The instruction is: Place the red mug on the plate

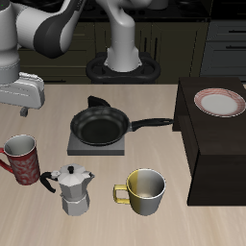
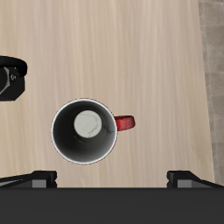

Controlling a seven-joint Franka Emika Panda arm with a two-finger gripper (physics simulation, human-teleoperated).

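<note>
The red mug (image 1: 21, 159), with a white pattern and a dark inside, stands upright at the table's left side beside the moka pot. In the wrist view I look straight down into the red mug (image 2: 85, 131), its red handle pointing sideways. The plate (image 1: 219, 101), white with a reddish-pink rim band, lies on top of a dark raised box at the far side of the table from the mug. My gripper (image 1: 23, 108) hangs above the mug, open and empty. In the wrist view the gripper (image 2: 112, 179) has its fingertips wide apart, offset a little from the mug's centre.
A black frying pan (image 1: 101, 125) sits on a grey burner plate mid-table, handle toward the dark box (image 1: 216, 154). A silver moka pot (image 1: 74, 188) stands next to the red mug; its black part shows in the wrist view (image 2: 10, 79). A yellow-and-grey mug (image 1: 144, 190) stands near the front.
</note>
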